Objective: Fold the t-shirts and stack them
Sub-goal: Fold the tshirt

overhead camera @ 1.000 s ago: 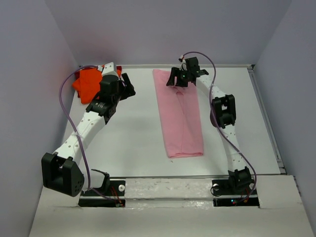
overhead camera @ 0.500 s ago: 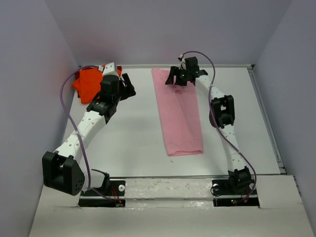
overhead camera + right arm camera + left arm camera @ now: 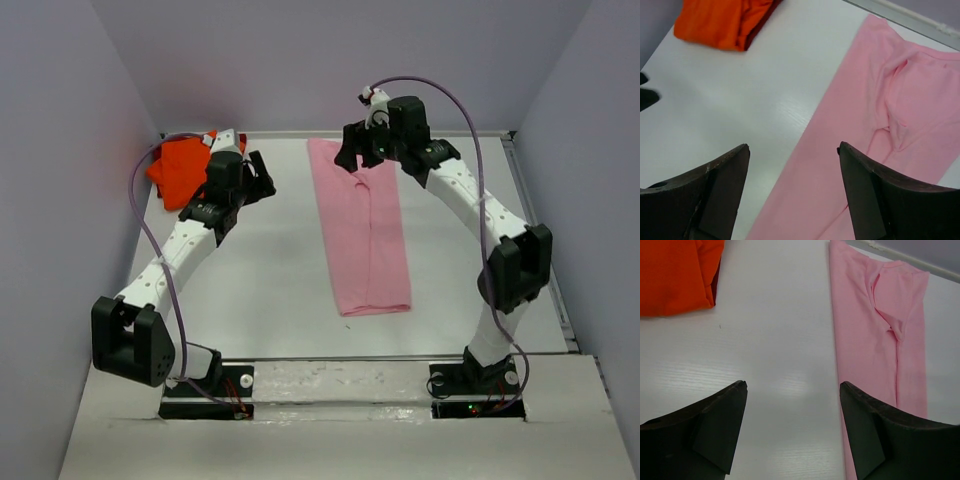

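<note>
A light pink t-shirt lies folded into a long narrow strip down the middle of the table, its collar end at the far edge. The bright orange t-shirt sits folded in the far left corner, with a dark red edge showing beneath it. My left gripper hovers open over bare table between the orange shirt and the pink strip. Above the pink shirt's far end, my right gripper hangs open and holds nothing.
Grey walls close in the white table on the left, back and right. A raised rim runs along the table's right and far edges. Purple cables loop over both arms.
The right arm has lifted and drawn back from the pink shirt's far end, its elbow swinging out to the right. The left arm has barely moved. The shirts lie as before.
</note>
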